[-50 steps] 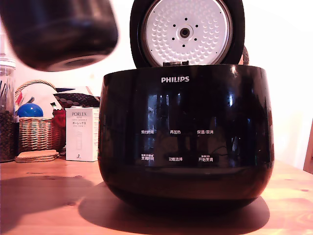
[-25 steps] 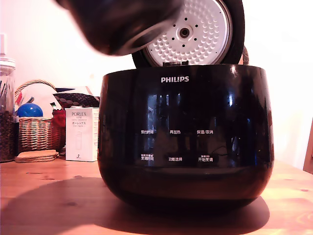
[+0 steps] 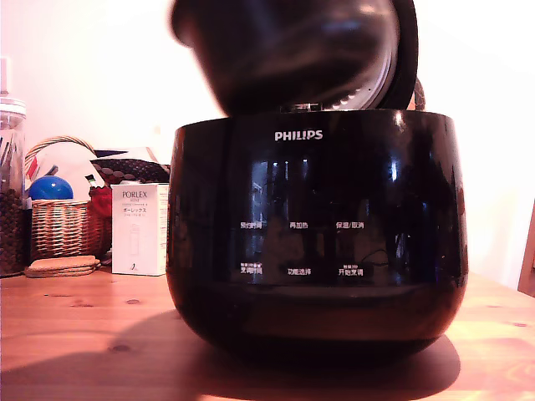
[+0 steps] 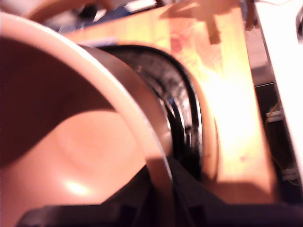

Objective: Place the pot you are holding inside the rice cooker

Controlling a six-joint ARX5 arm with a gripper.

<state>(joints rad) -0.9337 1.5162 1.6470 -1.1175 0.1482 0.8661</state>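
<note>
The pot (image 3: 284, 50) hangs tilted just above the cooker (image 3: 316, 234), in front of its raised lid (image 3: 405, 58), mouth up towards the wrist camera. The gripper (image 4: 163, 198) pinches the pot's rim.

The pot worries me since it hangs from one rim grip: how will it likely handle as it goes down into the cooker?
The pot looks like rigid metal, so it should not flex. It hangs tilted above the rice cooker, so it may swing or catch the opening's edge. Its smooth inner wall and thin rim probably give the gripper little purchase.
</note>
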